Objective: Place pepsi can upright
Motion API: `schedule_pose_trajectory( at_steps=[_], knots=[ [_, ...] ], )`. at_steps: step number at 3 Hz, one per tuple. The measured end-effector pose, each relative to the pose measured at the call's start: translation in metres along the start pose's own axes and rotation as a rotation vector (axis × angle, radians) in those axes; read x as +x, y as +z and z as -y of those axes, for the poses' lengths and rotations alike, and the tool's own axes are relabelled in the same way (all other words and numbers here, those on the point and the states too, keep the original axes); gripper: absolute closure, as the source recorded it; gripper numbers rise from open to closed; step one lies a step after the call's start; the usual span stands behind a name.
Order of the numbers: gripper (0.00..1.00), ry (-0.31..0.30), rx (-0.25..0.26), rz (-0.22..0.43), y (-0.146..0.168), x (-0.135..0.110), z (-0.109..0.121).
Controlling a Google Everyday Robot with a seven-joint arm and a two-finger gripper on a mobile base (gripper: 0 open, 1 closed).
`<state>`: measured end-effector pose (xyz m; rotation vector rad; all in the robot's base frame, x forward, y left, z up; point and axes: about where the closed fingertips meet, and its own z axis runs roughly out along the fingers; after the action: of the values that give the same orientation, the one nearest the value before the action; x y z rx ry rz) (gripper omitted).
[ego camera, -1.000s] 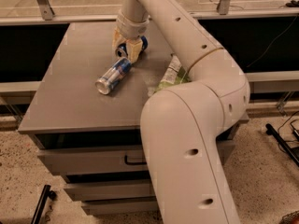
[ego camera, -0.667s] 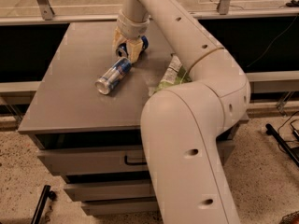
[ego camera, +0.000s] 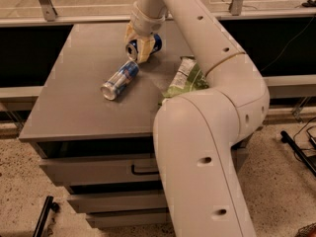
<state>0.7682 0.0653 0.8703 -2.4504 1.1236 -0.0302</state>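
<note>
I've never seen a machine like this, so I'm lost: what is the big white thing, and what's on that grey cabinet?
The big white shape is a robot arm, seen by one camera looking down on a grey drawer cabinet. At its far tip is the end effector, a two-finger clamp, closed on a dark blue pepsi can that is tilted, not upright. Nearby on the top lie a slimmer silver-and-blue can on its side and a green snack bag.

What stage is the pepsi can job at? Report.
Done: the claw grips the pepsi can near the back edge of the table. In hand: the can is on its side, silver top toward the camera. Left: turn it upright, set it down, release.
</note>
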Motion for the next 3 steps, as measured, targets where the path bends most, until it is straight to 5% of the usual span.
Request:
schedule_pose_trajectory(
  at_steps=[3],
  knots=[
    [1.00,0.380,0.243,0.169,-0.097,0.021,0.000]
  ],
)
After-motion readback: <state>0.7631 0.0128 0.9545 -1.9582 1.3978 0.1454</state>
